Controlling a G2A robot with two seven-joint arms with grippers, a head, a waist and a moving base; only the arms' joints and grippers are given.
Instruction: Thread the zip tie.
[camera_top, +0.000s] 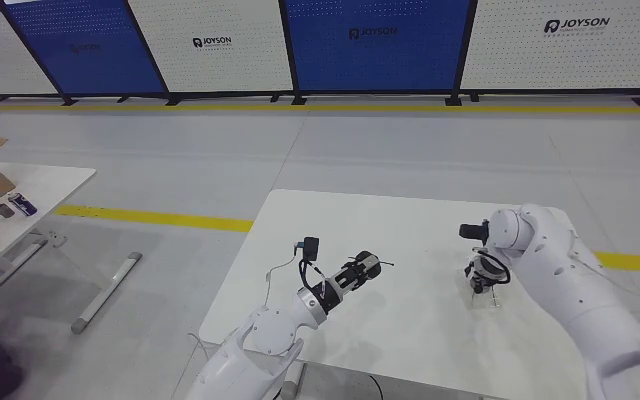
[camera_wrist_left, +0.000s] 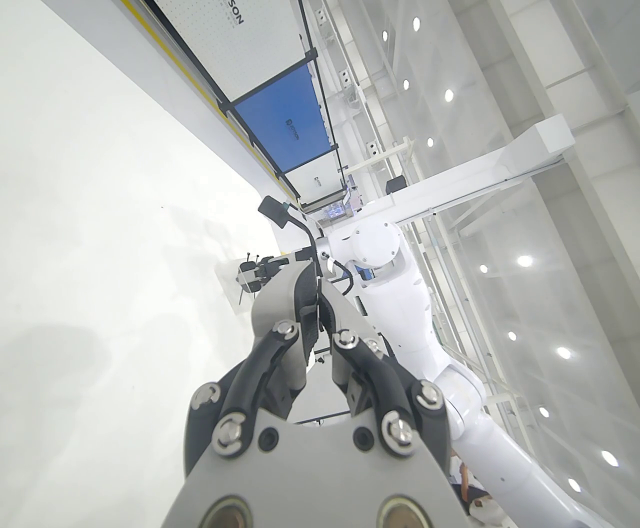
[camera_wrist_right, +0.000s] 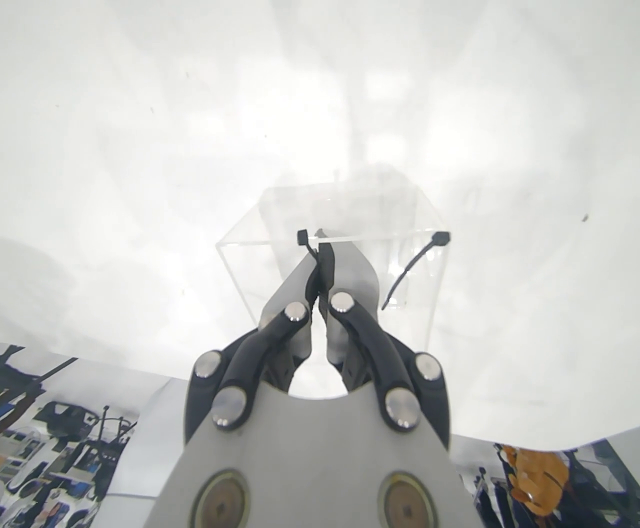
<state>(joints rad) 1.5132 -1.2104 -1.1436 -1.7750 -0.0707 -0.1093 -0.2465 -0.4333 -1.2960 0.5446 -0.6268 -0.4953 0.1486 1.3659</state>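
Strap of zip tie (camera_wrist_right: 303, 237) hides inside clamped right gripper (camera_wrist_right: 322, 251).

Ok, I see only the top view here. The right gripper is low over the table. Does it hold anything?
Observer: Yes. The right gripper is shut on a black zip tie, just below its head.
Operator: Is another tie near it?
Observer: Yes, a second zip tie leans inside a clear box there, with its head at the rim.
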